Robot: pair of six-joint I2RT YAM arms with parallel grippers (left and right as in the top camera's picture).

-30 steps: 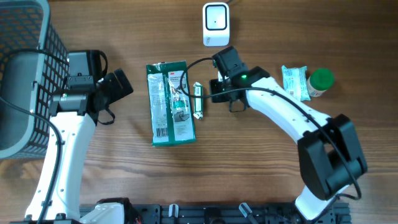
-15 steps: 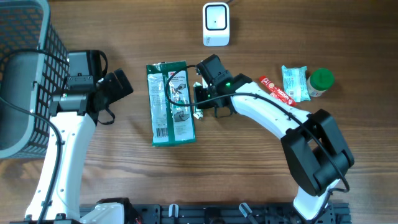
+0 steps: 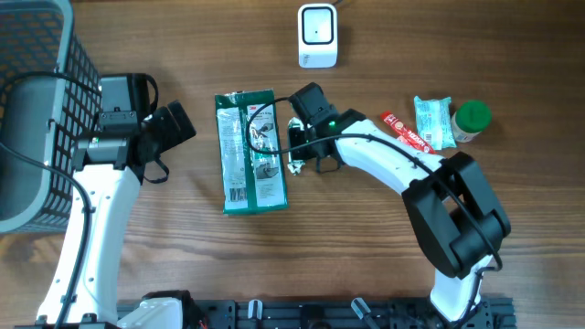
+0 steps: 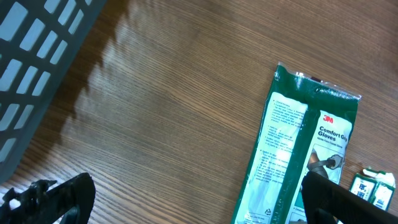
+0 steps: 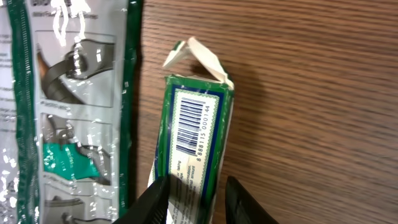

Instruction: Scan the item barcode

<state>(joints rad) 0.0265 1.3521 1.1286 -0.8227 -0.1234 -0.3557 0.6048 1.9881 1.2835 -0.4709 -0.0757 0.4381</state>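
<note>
Green carton (image 5: 193,143) lies flat at the glove packet's (image 3: 251,164) 3 o'clock, barcode up, ready to lift to the scanner (image 3: 317,35) at 12 o'clock — your right gripper (image 5: 196,199) straddles one end, pinching or not I cannot tell; left gripper (image 4: 199,202) gapes idle.
</note>
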